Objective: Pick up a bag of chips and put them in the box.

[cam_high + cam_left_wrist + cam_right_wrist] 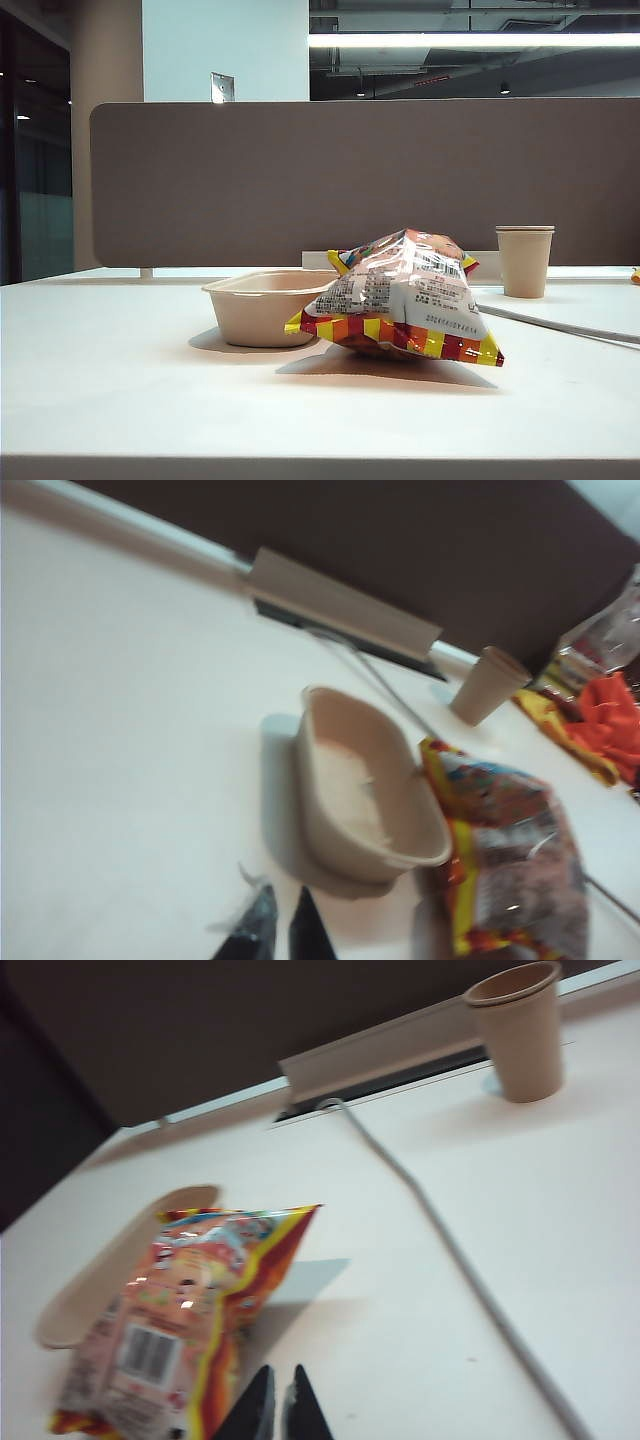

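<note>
From the outside camera I see the bag of chips (400,298) leaning on the box (262,307), not in it. My left gripper (282,920) hangs just beside the box, tips a bit apart. My right gripper (280,1397) sits near the bag of chips (180,1315), tips together, holding nothing.
</note>
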`<state>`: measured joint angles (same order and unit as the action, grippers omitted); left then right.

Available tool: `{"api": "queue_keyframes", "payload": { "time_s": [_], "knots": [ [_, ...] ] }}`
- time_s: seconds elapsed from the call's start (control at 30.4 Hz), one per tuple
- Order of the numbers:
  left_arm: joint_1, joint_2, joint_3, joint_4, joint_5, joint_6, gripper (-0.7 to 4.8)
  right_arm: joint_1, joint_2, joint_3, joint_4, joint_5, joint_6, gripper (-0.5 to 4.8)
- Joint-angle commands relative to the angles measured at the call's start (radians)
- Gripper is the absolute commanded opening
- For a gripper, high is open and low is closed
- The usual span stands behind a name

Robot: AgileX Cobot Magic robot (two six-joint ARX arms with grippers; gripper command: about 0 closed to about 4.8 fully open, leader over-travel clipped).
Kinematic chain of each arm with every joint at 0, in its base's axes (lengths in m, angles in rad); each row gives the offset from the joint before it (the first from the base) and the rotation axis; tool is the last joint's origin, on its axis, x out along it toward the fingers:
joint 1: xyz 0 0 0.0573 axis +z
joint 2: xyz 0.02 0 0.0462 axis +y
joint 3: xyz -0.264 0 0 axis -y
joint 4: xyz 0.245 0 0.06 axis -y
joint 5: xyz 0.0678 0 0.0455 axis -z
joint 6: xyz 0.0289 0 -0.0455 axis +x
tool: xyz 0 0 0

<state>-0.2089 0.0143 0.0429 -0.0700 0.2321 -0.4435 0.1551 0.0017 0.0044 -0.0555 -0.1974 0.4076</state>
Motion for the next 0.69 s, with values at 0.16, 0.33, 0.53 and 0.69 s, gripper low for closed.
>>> {"api": "queue_keyframes", "payload": {
  "time_s": [0.16, 0.33, 0.53, 0.69],
  "knots": [
    [0.000, 0.000, 0.186, -0.019, 0.035, 0.024, 0.27, 0.002, 0.001, 0.019, 0.113, -0.097, 0.128, 0.27],
    [0.000, 0.003, 0.331, -0.161, 0.039, 0.102, 0.28, 0.002, 0.001, 0.095, 0.057, -0.119, 0.137, 0.36],
    [0.000, 0.071, 0.508, -0.333, 0.070, 0.122, 0.76, 0.001, 0.002, 0.284, -0.145, -0.039, 0.027, 0.35],
    [0.000, 0.206, 0.646, -0.430, 0.164, 0.122, 1.04, 0.001, 0.010, 0.433, -0.242, 0.065, -0.021, 0.35]
  ]
}}
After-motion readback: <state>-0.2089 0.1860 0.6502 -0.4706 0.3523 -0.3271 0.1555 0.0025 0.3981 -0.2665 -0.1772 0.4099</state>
